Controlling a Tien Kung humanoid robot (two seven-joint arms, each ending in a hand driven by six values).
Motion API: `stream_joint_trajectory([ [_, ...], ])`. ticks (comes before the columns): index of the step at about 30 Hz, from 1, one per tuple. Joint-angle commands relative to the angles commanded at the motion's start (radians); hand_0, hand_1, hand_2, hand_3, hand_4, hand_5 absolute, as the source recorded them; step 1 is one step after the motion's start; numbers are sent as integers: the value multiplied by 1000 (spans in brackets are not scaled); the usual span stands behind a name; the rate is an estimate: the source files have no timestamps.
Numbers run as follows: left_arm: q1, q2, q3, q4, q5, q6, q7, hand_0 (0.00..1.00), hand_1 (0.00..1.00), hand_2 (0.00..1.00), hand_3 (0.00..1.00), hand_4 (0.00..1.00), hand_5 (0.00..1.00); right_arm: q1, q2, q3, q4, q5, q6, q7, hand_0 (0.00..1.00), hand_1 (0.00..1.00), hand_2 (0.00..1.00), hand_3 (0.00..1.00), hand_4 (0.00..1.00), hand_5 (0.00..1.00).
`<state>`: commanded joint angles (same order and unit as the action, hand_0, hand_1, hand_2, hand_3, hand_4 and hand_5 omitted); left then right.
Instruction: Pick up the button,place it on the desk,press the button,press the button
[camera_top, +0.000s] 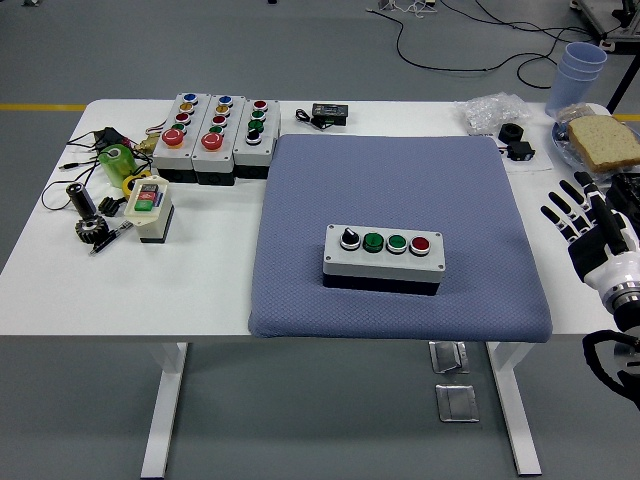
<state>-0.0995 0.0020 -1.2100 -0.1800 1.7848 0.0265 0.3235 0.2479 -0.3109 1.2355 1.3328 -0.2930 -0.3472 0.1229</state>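
On the mat, centre of table: button box (383, 258), grey lid over a black base, lying flat with its long side along the near edge
Box top, 9 to 3 o'clock: black knob (349, 238), green button (373, 241), second green button (397, 243), red button (420, 244)
Mat (396, 190): blue-grey cloth, covering the middle of the white table (200, 285) and reaching its near edge
Right hand (588, 232): at 3 o'clock from the box, over the table's right edge, well apart from box and mat; fingers (556, 213) spread and pointing toward 10 o'clock, holding nothing
Three control boxes (215, 137): at 10 o'clock from the button box, side by side, just beside the mat's far left corner
Small switch box (148, 208): at 9 o'clock, cream, with red and green keys
Green item (116, 161) and gear (88, 228): near the table's left edge, among loose wires
Black device (329, 115): at 12 o'clock, beyond the mat's far edge
Far right corner, 2 o'clock: clear bag (489, 108), bread slice (603, 140), stacked cups (578, 72)
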Motion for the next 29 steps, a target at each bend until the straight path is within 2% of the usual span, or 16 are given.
stream_joint_trajectory([
  [29,-15,3,8,0,-17,2,-4,645,605,599,566,316,863,4,1,18,-2,-13,-4,-23,664,616,674,652,707,333],
])
